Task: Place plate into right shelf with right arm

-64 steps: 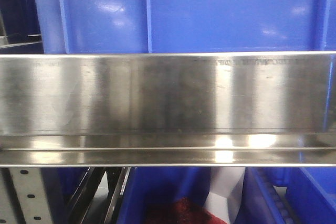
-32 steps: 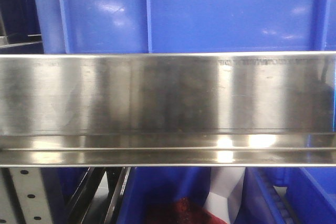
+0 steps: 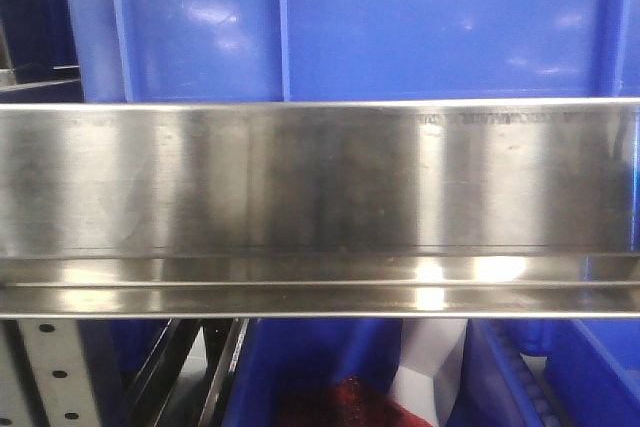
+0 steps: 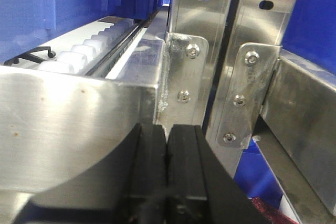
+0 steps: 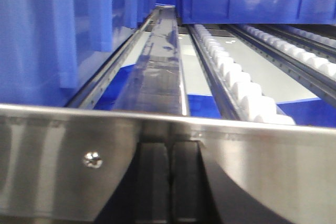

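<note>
Plate not visible in any view. Right gripper (image 5: 168,182) fingers clenched together, nothing between them, just in front of the right shelf's steel front lip (image 5: 63,156); white rollers (image 5: 236,85) and blue bins (image 5: 47,30) beyond. Left gripper (image 4: 167,166) fingers also clenched empty, near a bolted upright (image 4: 197,51).

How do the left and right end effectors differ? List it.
Left end effector faces the steel lip's corner beside bolted uprights; right end effector faces mid-lip, roller tracks beyond. Left shows sharp, right blurred. Both: dark, shut, holding nothing.
</note>
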`<state>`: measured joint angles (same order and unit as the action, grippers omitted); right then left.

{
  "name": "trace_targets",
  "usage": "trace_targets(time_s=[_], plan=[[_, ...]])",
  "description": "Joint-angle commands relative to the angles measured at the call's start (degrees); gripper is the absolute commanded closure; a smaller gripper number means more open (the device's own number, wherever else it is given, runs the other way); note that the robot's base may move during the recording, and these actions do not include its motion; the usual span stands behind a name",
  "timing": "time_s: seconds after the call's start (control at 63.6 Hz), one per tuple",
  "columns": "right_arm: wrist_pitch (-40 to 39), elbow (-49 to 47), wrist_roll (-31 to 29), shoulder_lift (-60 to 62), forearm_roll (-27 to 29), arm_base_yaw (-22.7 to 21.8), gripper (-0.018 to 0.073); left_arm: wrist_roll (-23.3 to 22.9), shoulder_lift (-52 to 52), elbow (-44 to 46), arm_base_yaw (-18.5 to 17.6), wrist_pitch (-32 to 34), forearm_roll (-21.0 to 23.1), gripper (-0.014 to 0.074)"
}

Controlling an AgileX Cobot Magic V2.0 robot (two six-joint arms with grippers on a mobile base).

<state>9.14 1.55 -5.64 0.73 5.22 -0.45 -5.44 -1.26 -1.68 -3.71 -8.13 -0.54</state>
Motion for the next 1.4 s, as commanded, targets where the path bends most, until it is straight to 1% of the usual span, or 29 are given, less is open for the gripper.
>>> trace_targets(time_s=[0.0,0.126,0.236,0.566,0.77,1.384], plan=[[-4.43,-0.30,0.23,0.64,-1.31,0.31,0.0502,-0.34,0.12,-0.69,-0.41,4.98,0.13,0.0643],[-4.43,-0.30,4.06,0.64,-4.38,0.31,0.0502,-0.34,0.12,-0.69,-0.41,4.98,0.13,0.0643],[-4.58,-0.30,7.91,0.64,-5.56,0.31,0.0502,-0.34,0.12,-0.69,-0.41,4.98,0.13,0.0643],[-6.95,-0.30,7.69,0.64,-5.56,0.31,0.0502,-0.34,0.12,-0.69,-0.41,4.98,0.13,0.0643],[-10.17,-0.30,6.87,0.64,-5.56,0.31,0.0502,-0.34,0.12,-0.69,-0.41,4.98,0.13,0.0643],[-9.46,-0.30,6.87,0.64,-5.56,0.31,0.0502,-0.34,0.12,-0.69,-0.41,4.98,0.13,0.0643]])
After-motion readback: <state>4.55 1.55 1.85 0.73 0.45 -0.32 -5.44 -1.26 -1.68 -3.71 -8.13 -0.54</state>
